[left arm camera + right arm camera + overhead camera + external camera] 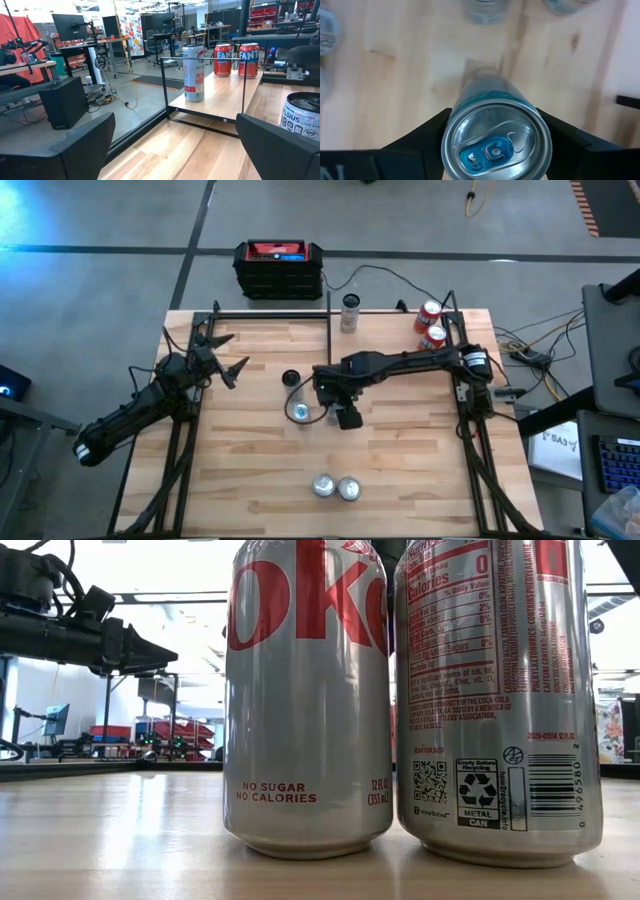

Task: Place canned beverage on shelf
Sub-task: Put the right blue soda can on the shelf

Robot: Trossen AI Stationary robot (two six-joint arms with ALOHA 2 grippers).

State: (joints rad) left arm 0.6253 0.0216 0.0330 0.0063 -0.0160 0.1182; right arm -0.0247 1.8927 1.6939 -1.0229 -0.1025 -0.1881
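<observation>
Centrally on the table (400, 480), a silver can with a blue tab (496, 142) is clasped by the right gripper (495, 135), whose two dark fingers are pressed against opposite sides of the can just below its rim, about half spread. In the high view this can (301, 412) is seen beside the gripper's head near the table's middle; whether it is resting on the wood or lifted cannot be told. The shelf (390, 330) is placed at about one o'clock from the can, along the table's far edge, its light board edged by thin black rods. On it a tall white can (193, 72) is stood upright at the shelf's left end, and two red Fanta cans (237, 60) are set side by side at its right end. A dark-topped can (291, 378) is seen at about ten o'clock from the held can. At six o'clock, near the front edge, two silver Diet Coke cans (400, 700) are stood upright, nearly touching. At nine o'clock, well apart, the left gripper (225, 360) is held over the table's left edge, its fingers spread fully and nothing grasped between them.
</observation>
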